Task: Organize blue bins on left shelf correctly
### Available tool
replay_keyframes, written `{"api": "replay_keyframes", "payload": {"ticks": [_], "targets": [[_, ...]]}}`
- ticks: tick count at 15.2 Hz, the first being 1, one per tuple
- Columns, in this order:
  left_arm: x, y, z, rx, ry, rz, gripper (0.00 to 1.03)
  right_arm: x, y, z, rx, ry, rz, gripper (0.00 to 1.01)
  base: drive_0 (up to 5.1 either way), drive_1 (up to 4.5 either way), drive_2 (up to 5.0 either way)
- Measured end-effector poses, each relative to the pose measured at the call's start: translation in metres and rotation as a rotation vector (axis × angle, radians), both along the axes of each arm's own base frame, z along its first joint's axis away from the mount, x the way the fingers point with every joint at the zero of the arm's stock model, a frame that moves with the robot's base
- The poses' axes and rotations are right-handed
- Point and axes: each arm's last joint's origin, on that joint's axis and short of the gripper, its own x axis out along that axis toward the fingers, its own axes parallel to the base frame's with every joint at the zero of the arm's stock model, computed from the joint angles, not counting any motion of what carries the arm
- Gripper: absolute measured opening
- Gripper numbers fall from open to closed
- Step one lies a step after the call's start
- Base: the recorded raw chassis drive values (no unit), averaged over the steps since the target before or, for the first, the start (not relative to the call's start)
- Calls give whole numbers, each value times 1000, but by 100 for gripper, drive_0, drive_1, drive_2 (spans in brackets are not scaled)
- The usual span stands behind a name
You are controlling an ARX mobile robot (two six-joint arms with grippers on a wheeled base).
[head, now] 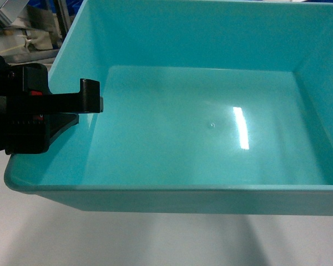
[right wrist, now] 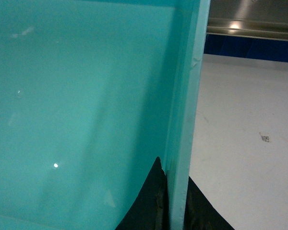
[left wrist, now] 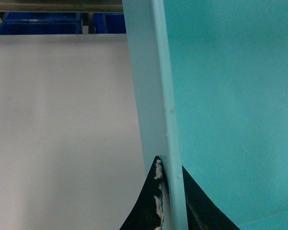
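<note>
The light turquoise rectangular plastic bin (head: 211, 127) is held above the pale grey tabletop (left wrist: 62, 124), one side wall between each set of jaws. Left gripper (left wrist: 169, 191) and right gripper (right wrist: 175, 201) each pinch a rim. Judged mid-carry: placement on the rack remains

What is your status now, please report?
Left gripper clamped on turquoise bin left wall. Right gripper clamped on right wall. Bin empty, above grey tabletop.
</note>
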Motion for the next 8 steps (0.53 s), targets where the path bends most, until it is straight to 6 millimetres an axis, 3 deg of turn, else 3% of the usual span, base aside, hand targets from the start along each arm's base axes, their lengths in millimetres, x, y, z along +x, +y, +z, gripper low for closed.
{"api": "replay_keyframes", "payload": {"ticks": [8], "targets": [[0,0,0,-1,-1,0,2,0,0,0,0,0,0,2,-496,249,249]]}}
